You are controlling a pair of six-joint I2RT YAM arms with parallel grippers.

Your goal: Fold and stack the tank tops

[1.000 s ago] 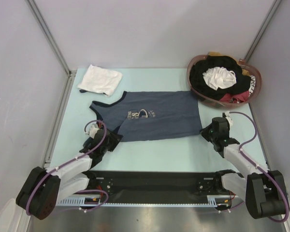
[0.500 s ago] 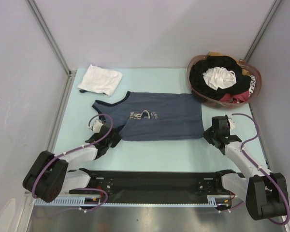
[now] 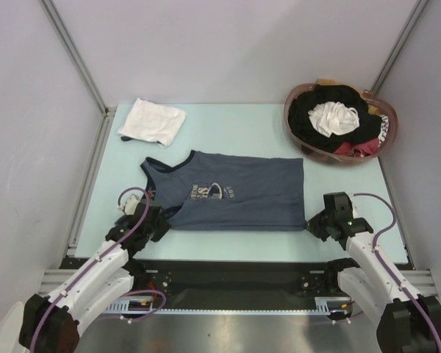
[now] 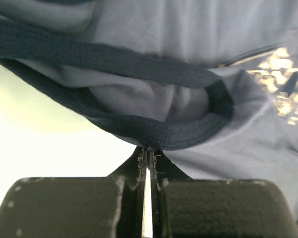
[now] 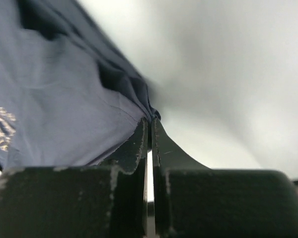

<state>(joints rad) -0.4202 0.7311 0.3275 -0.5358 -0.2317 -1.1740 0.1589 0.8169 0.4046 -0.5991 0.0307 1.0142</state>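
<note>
A slate grey-blue tank top (image 3: pixel 235 193) with dark navy trim and a pale chest print lies spread flat in the middle of the table, straps to the left. My left gripper (image 3: pixel 160 224) is shut on its near strap trim; the left wrist view shows the jaws (image 4: pixel 149 148) pinching the navy band (image 4: pixel 154 131). My right gripper (image 3: pixel 314 220) is shut on the top's near right hem corner, seen in the right wrist view (image 5: pixel 150 120) with the cloth (image 5: pixel 54 99) stretching away left. A white tank top (image 3: pixel 153 120) lies folded at the back left.
A pinkish basket (image 3: pixel 317 153) at the back right holds a jumble of black, white and red clothes. The table's black front rail (image 3: pixel 228 276) runs just on the near side of both grippers. Grey walls close in the sides and back.
Both grippers have drawn back toward the near edge, pulling the grey-blue top with them. The top now lies nearer and flatter, with its left strap straightened.
</note>
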